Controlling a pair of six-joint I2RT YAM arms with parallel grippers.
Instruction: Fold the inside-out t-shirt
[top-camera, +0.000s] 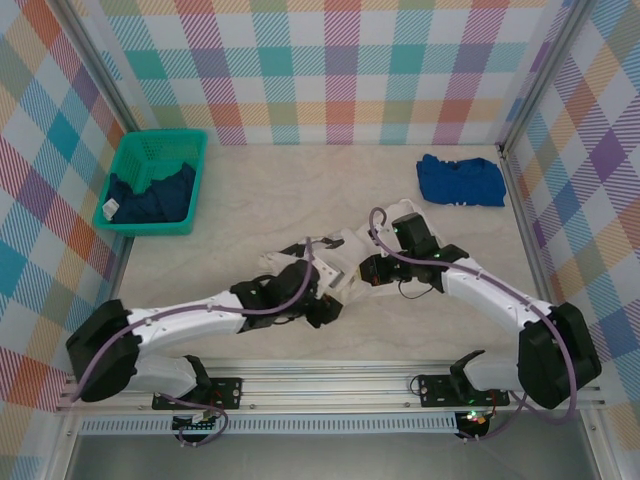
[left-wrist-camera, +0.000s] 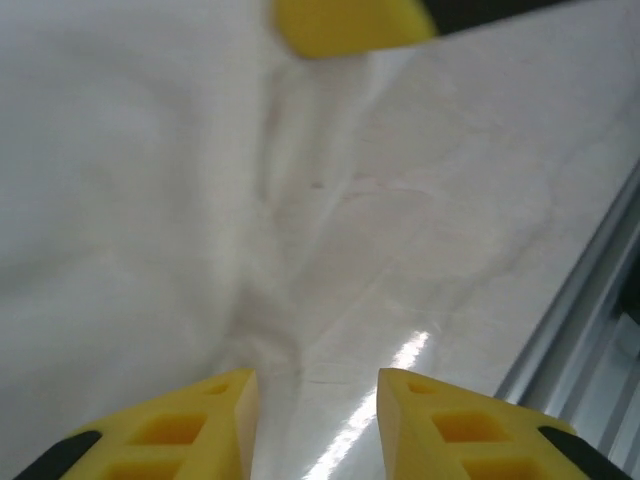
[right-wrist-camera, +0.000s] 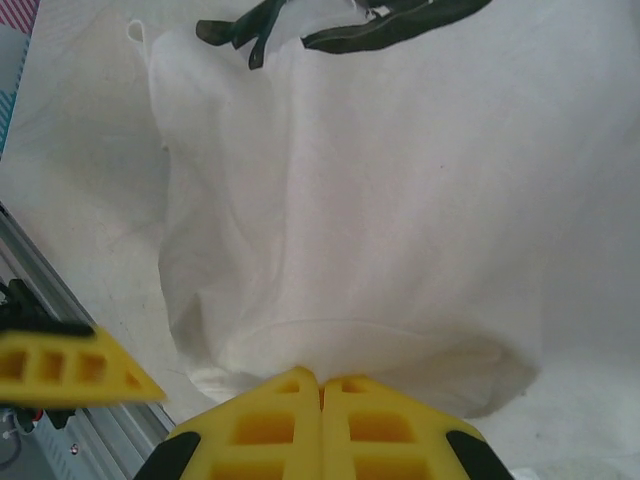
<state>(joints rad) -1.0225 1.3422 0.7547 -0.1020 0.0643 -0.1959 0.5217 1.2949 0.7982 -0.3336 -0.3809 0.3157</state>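
Observation:
The inside-out t-shirt lies bunched in the middle of the table, white with a dark print, partly under both arms. My right gripper is at its near edge. In the right wrist view the yellow fingers are pressed together on a rolled fold of the t-shirt, which spreads away from them. My left gripper is just left of it and nearer the table's edge. It stands open over the border between the white cloth and the bare table, with nothing between its pads.
A green basket at the back left holds a dark navy garment. A bright blue folded shirt lies at the back right. A metal rail runs along the near edge, close to the left gripper. Plaid walls enclose the table.

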